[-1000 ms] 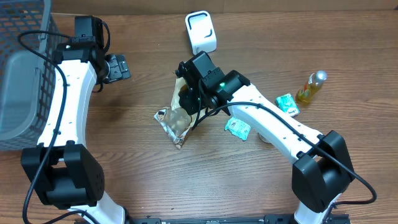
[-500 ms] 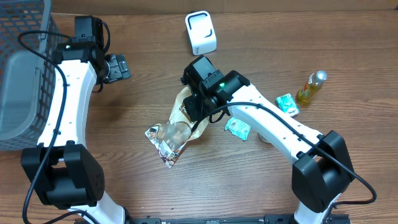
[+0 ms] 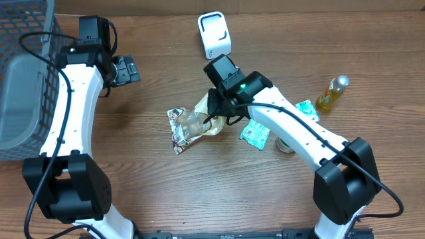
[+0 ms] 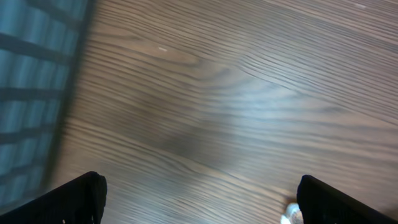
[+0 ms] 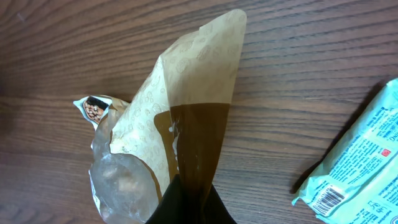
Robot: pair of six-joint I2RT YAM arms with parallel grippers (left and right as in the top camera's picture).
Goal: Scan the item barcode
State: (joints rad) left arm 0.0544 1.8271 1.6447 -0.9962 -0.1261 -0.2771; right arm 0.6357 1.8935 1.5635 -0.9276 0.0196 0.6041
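The item is a snack bag (image 3: 188,125) of tan paper and clear film, with a printed end pointing left. It hangs from my right gripper (image 3: 214,109), which is shut on its dark brown corner. The right wrist view shows the bag (image 5: 186,118) fanning up from the pinched jaws of the right gripper (image 5: 191,204), over the wooden table. A white scanner (image 3: 214,34) stands at the back centre. My left gripper (image 3: 126,71) is open at the back left, its fingertips (image 4: 69,200) wide apart over bare wood.
A grey wire basket (image 3: 23,73) fills the left edge. A teal packet (image 3: 254,135) with a barcode (image 5: 328,200) lies just right of the bag. Further right are a second teal packet (image 3: 307,110), a yellow bottle (image 3: 332,93) and a small round object (image 3: 285,145).
My right gripper shut on the bag's brown corner and shifted right, and the bag swung and turned with it. The left arm stayed still.
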